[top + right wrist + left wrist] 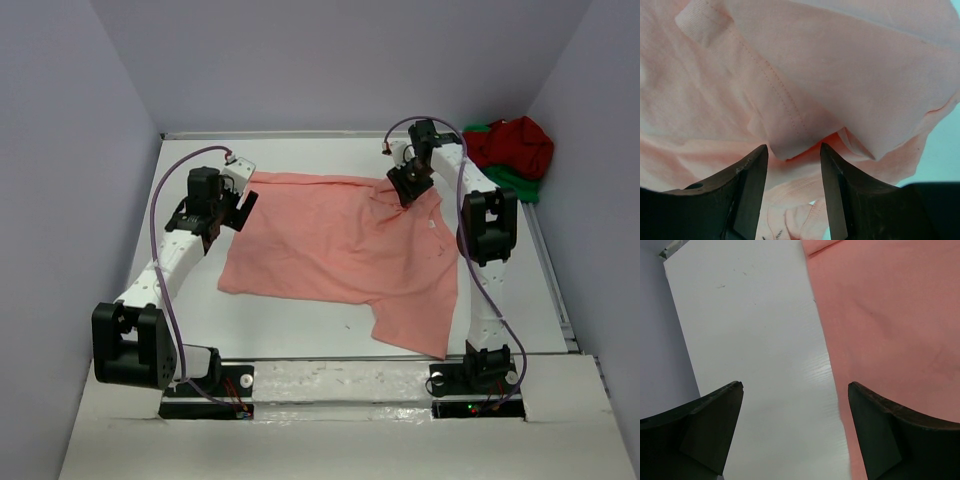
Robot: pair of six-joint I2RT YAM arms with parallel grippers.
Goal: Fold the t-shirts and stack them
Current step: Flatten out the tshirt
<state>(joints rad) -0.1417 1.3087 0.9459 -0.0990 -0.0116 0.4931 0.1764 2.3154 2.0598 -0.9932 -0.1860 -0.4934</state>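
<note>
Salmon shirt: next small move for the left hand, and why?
Probably lower the left hand and close on the salmon-pink shirt's edge. It stands wide open astride that edge, one side over cloth and the other over bare table, while the right hand has a fold between its jaws.

Bare table left — salmon-pink shirt centre, red-green pile far-right

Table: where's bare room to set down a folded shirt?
Near strip of table between the salmon shirt and the arm bases; left strip beside that shirt, where the left gripper hovers. Crowded: far-right corner, dark red shirt piled on green shirt.
</note>
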